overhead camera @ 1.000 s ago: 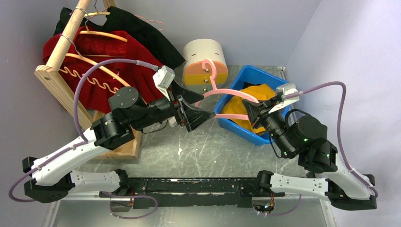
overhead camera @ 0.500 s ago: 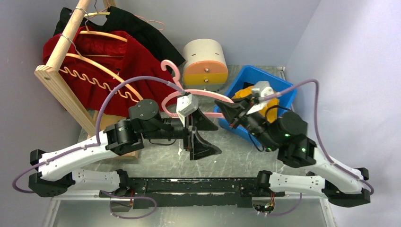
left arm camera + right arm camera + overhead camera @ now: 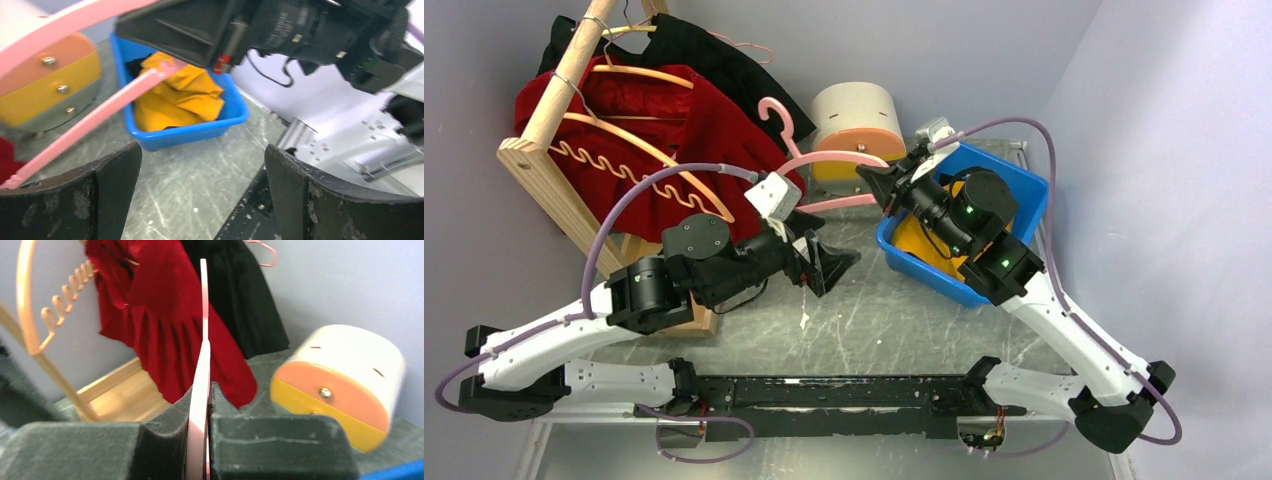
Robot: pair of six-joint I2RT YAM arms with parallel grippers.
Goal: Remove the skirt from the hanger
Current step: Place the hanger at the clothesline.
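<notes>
1. Pink plastic hanger, bare of cloth, is pinched edge-on in your right claw. That claw is clenched on the thin bar, above the table toward one o'clock.
2. Your left claw is spread wide and grasps nothing. It hovers over the table's middle, just below the hanger's lower arm.
3. Judging by this, the skirt is off and only putting the hanger away is left. Hold the pinch firm, since the thin bar could swivel between the pads.
4. Steer the hook clear of the round drawer box at twelve o'clock. Avoid the red clothes on the rack at ten o'clock.
5. The yellow skirt lies crumpled in the blue bin at two o'clock, its soft folds heaped and partly hidden under the right arm.
</notes>
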